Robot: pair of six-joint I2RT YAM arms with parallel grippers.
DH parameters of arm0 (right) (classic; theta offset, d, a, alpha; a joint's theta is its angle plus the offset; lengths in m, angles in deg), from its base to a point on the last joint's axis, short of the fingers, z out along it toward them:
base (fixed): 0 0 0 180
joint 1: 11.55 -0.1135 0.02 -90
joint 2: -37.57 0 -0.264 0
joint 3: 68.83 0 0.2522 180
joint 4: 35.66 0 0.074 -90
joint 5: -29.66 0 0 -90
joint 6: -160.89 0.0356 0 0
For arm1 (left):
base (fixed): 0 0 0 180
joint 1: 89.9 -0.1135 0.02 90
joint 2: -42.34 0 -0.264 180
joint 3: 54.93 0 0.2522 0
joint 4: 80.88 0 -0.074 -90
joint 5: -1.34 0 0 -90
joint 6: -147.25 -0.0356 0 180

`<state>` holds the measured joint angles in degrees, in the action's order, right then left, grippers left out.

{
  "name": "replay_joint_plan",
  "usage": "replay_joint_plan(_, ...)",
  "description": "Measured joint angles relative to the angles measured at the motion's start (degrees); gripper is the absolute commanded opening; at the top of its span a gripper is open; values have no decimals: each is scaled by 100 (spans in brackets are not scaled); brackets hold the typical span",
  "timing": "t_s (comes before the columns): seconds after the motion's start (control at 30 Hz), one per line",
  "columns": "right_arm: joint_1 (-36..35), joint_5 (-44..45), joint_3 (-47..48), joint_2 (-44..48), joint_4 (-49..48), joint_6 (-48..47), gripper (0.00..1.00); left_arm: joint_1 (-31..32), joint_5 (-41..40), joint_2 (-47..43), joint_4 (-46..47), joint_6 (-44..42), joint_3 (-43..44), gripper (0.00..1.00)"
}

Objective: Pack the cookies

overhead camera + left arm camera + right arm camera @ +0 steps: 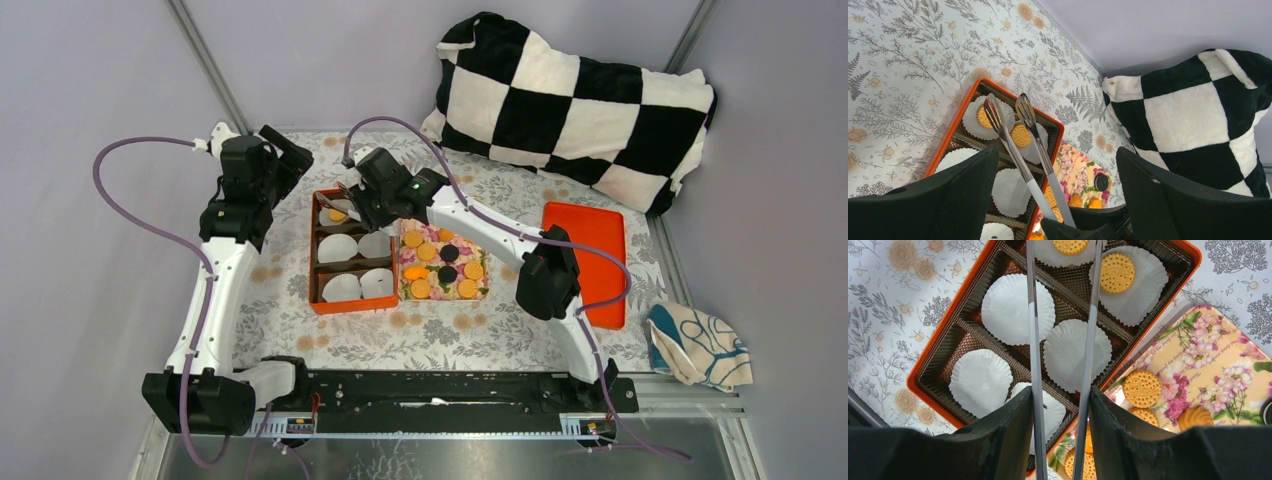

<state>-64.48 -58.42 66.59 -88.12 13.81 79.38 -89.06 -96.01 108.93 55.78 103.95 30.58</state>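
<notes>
Cookies in paper cups beside tips of tongs, gripped by right claw, left claw gaping empty.

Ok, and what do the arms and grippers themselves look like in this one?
Both the left arm and right arm have white link shells with bulky black joint housings. A purple cable loops along each. The right arm shows a small green light near its wrist. The left gripper and right gripper have broad black fingers, finely textured on the left.
</notes>
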Motion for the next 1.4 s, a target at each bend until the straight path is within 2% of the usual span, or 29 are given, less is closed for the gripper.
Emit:
replay_joint_plan(0.17, 0, 52, -33, 15, -72, 0, 45, -15, 81, 0, 2, -20, -44, 91)
replay_joint_plan(0.27, 0, 216, -533, 304, -289, -24, 45, -15, 153, -2, 42, -20, -114, 91)
replay_joint_plan(0.43, 0, 557, -2009, 1587, -295, -55, 44, -20, 402, -2, 162, -17, -358, 90)
replay_joint_plan(0.67, 0, 813, -3606, 3744, -188, 118, 45, -20, 789, 31, 343, -13, -573, 89)
replay_joint_plan(0.8, -7, 813, -4186, 4343, 2, 251, 46, -20, 907, 33, 385, -7, -671, 89)
replay_joint_plan(1.07, -96, 697, -5248, 4441, 249, 546, 47, -20, 999, 33, 393, 28, -706, 89)
replay_joint_plan(1.4, -109, 723, -5543, 4295, 33, 586, 48, -20, 1001, 33, 396, 39, -708, 89)
